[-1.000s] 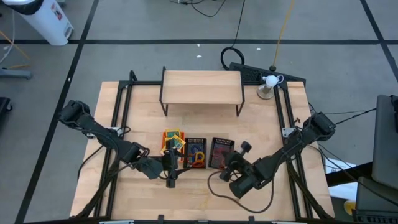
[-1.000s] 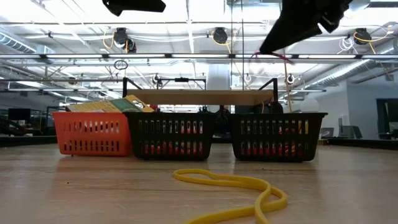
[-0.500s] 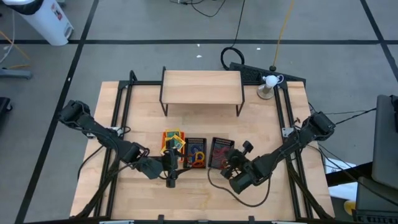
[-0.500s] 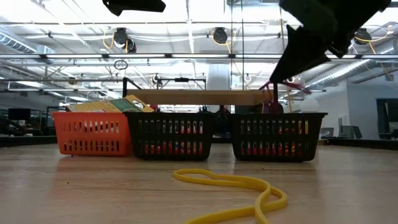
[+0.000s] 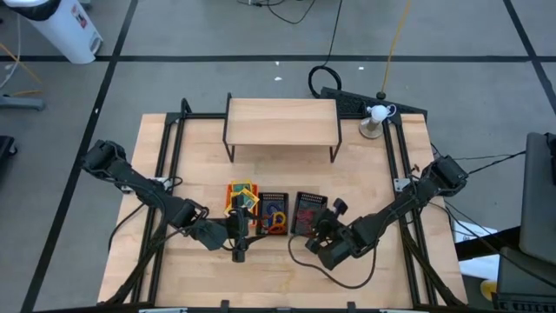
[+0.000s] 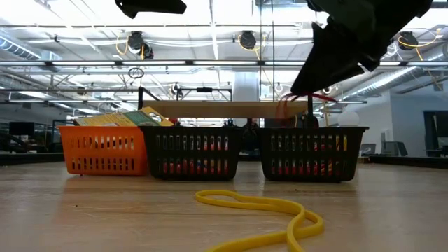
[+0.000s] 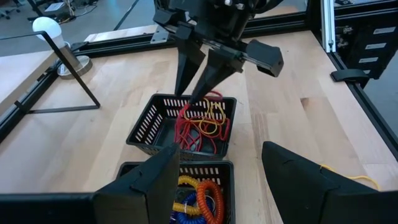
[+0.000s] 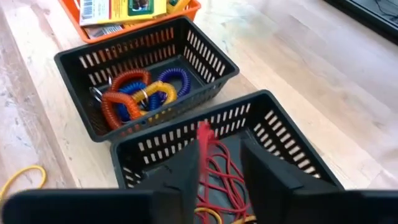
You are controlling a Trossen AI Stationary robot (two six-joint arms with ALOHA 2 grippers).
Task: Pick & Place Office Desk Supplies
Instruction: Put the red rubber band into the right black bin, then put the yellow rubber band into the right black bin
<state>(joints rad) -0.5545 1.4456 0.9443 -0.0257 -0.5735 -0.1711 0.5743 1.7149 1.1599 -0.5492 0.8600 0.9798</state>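
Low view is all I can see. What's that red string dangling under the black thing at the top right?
Observer: A red rubber band, hanging at the right gripper above the right black bin.
Operator: What's inside that bin?
Observer: A tangle of red and yellow bands.
Operator: And the middle one?
Observer: The middle black bin holds orange, blue, yellow and purple coils.

Two black mesh bins point(image 5: 273, 214) point(image 5: 307, 213), one orange bin point(image 5: 242, 198).
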